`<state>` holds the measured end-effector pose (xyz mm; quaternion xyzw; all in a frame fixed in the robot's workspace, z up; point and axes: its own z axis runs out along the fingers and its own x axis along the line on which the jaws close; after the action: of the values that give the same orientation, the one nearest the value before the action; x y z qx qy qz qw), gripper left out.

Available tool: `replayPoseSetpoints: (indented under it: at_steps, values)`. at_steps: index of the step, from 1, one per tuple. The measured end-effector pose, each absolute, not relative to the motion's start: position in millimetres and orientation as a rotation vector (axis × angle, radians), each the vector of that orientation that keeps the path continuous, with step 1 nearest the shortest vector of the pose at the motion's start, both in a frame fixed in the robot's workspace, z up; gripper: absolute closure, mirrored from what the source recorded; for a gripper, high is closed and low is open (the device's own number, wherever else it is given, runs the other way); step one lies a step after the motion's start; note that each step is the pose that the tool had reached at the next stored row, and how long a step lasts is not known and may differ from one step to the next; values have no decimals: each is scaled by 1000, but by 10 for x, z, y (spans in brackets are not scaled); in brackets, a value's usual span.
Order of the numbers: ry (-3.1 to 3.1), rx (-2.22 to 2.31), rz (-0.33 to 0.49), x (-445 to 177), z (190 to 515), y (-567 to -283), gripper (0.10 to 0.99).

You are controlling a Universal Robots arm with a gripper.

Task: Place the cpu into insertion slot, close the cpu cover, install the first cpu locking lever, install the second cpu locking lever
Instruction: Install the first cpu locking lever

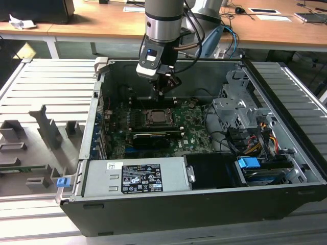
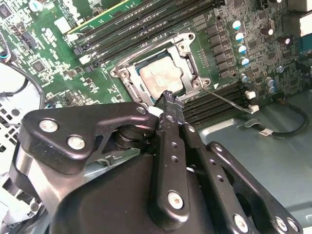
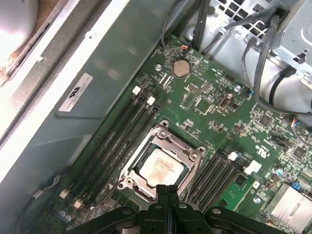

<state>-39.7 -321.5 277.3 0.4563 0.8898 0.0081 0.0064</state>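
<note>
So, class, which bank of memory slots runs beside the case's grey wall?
The bank between the wall and the cpu; the other bank lies beyond it.

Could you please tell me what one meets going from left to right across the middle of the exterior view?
grey fixture blocks → case's left wall → cpu → metal drive cage

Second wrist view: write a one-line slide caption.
Shut tool poised at the edge of the cpu cover, lying flat over the seated cpu.
</note>
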Motion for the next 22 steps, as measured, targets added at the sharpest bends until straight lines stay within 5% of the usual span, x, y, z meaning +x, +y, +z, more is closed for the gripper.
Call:
replayPoseSetpoints:
  at_steps: [22]
  values:
    - [2913,1145,26,-397,2773,-3215,980]
